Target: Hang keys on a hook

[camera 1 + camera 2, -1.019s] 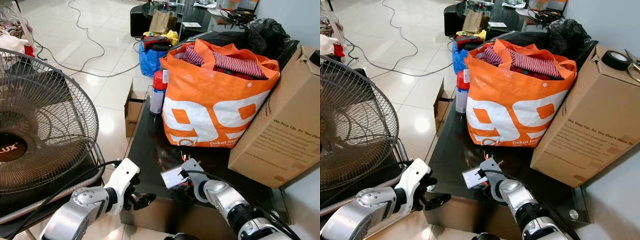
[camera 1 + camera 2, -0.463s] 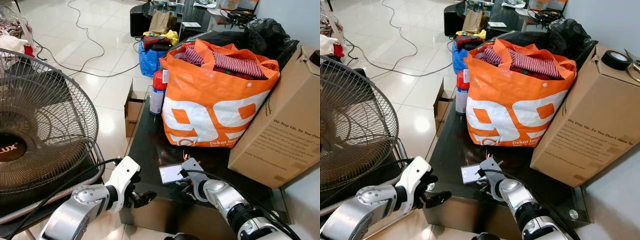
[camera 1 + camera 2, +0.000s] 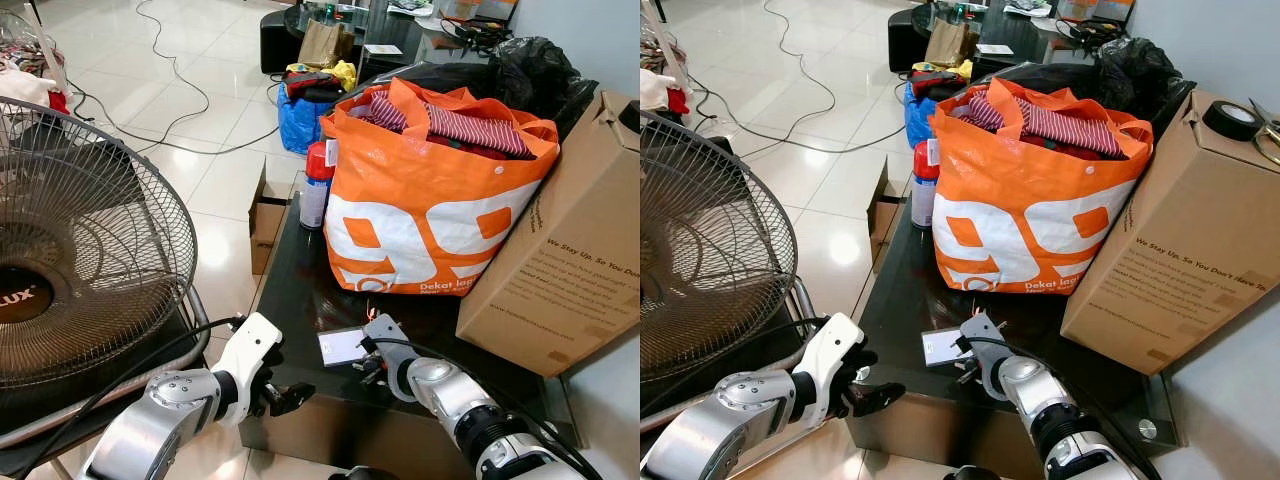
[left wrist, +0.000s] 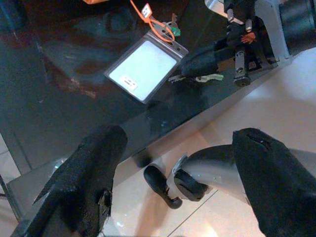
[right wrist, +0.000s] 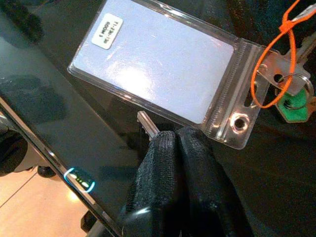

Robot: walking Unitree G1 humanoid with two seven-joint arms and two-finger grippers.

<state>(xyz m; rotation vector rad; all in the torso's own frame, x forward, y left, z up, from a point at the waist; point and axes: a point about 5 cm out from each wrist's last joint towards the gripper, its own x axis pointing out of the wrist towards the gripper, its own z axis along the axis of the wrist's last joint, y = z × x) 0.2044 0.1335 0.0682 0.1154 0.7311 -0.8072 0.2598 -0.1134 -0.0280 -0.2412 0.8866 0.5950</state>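
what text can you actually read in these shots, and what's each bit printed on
"LUX" on the fan's hub; its start is cut off.
"Dekat lagi" on the orange bag, under its big white digits, apparently "99".
"We Stay Up, So You Don't Have To" on the cardboard box; smaller lines beneath are unreadable.
Sticker on the card sleeve: too blurred.
Spray can label: too small.

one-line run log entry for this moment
right claw shut empty beside small silver key | clear plastic card sleeve flat on black glass table | left claw open, off table edge
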